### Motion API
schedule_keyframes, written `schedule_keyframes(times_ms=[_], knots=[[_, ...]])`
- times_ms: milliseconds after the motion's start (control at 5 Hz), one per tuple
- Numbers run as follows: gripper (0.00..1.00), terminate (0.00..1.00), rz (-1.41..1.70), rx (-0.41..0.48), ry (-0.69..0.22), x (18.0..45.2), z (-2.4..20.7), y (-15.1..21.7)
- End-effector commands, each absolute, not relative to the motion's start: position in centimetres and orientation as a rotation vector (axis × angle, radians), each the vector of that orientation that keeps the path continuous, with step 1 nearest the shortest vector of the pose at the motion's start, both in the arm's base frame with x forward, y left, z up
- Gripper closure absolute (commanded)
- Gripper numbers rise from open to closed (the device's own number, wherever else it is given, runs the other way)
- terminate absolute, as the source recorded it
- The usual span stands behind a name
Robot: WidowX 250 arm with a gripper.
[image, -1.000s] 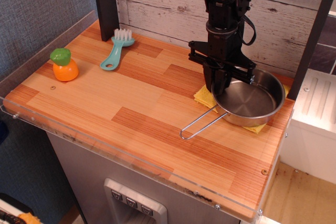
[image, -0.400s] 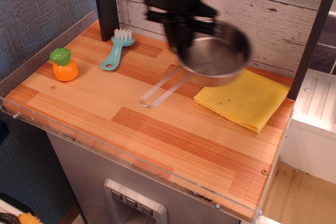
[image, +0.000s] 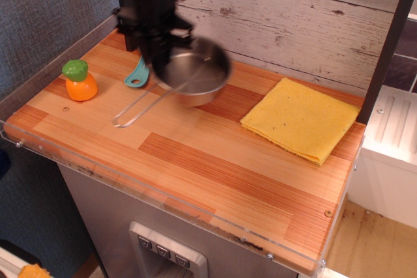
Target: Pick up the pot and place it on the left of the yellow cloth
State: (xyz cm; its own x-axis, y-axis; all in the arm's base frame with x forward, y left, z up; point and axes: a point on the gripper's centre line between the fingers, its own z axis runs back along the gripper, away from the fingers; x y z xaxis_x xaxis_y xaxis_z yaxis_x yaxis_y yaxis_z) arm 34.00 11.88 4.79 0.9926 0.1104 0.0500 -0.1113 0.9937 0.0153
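No text, label, brand, number or sign is showing legibly anywhere in this view; the small panel [image: 166, 252] below the table's [image: 215, 161] front edge, at 6 o'clock, is displaying only grey buttons marked with cup icons.

The single arm descends vertically from the top edge at rear left, dark and motion-blurred. Its gripper [image: 158, 63] points straight down, fingers closed on the far-left rim of the pot [image: 194, 76], which it holds.
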Motion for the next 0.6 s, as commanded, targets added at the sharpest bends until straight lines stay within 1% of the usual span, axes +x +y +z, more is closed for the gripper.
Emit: schedule_keyframes(times_ms=[0, 400], knots=[[1.0, 0.0, 0.116, 0.023, -0.083, 35.0, 5.3, 12.9], [1.0, 0.0, 0.056, 0.024, -0.075, 35.1, 4.5, 11.0]])
